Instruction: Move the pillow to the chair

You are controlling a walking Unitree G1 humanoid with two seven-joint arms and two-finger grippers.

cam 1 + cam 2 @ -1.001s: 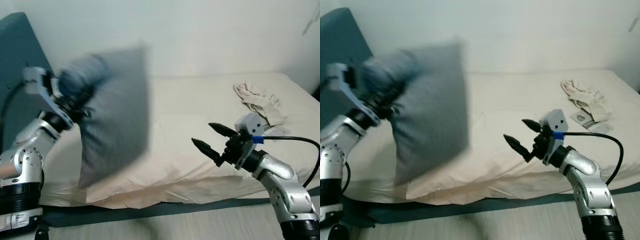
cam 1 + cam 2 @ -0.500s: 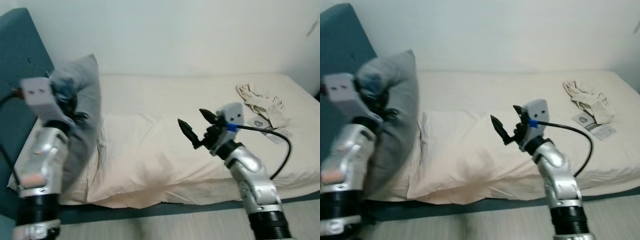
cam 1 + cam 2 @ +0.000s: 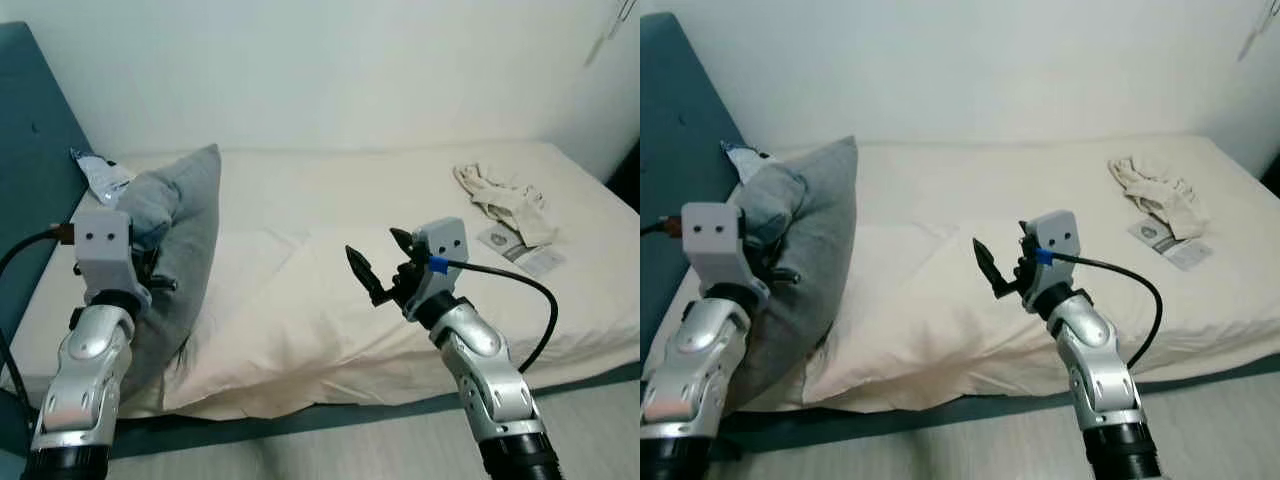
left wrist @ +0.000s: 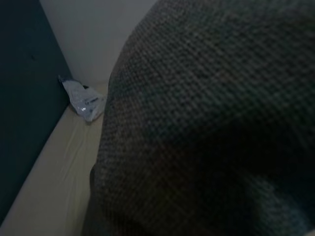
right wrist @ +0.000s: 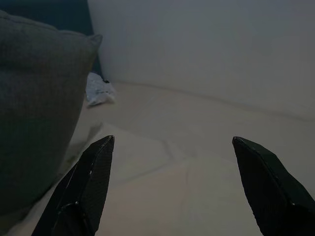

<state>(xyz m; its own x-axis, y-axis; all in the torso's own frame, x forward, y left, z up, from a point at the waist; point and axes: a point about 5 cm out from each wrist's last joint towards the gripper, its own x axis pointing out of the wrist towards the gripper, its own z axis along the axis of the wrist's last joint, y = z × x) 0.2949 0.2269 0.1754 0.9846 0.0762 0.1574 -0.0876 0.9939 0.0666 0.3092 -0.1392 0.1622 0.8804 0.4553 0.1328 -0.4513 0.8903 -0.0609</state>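
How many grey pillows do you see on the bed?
1. The grey pillow stands on edge at the bed's head end, on the robot's left, against the left gripper. Others may be hidden behind it.

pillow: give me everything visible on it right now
The pillow is grey, of coarse woven fabric, roughly square with pointed corners. It stands on edge at the head end of the bed, leaning away from the teal headboard, its lower part against the cream bedding. Its top near corner is bunched where the left gripper presses into it. The right gripper hangs open, apart from it.
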